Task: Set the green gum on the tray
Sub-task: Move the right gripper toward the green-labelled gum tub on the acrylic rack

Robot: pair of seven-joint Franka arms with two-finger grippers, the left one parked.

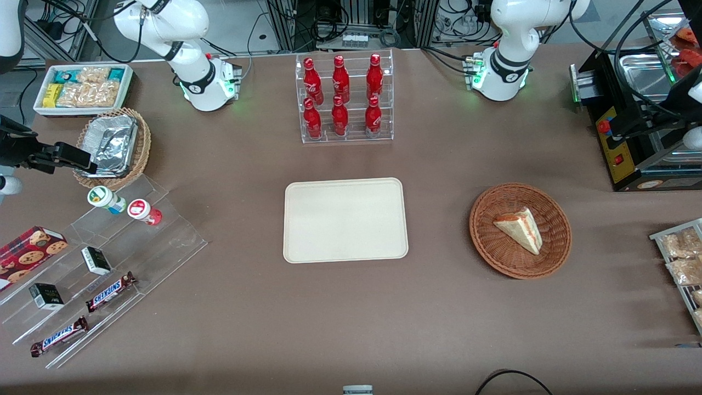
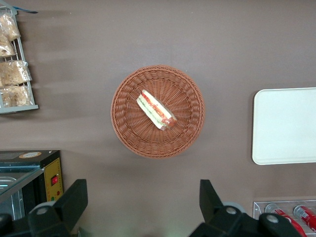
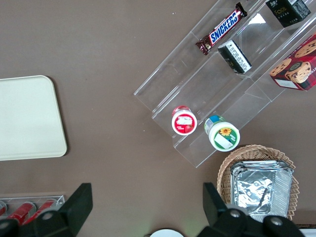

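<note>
The gripper (image 3: 143,210) hangs above the working arm's end of the table with its two dark fingers (image 3: 79,205) spread wide apart, holding nothing and touching nothing. In the front view the gripper (image 1: 82,160) shows only as a dark shape over a wicker basket (image 1: 143,144), and its fingertips are hard to make out there.

The green gum (image 3: 222,133) stands upright on the top step of a clear stepped rack (image 3: 232,79), just beside the red-lidded canister (image 3: 184,120); seen from the front, the green gum (image 1: 104,198) sits at about ten o'clock from the red one (image 1: 141,210). Its white lid bears a small flower mark and a green patch; any writing on it is too small to read.

The tray (image 1: 345,220) lies flat at the middle of the table, well apart from the rack. The wrist camera catches only one rounded end of the tray (image 3: 29,118); the rest is cut off.

On the lower steps lie two candy bars (image 1: 109,292) reading SNICKERS, two small dark boxes (image 1: 96,260) whose print may be text but cannot be read, and a red cookie box (image 1: 30,249), partly cut off. The wicker basket holds a crumpled foil pan (image 3: 261,185).
</note>
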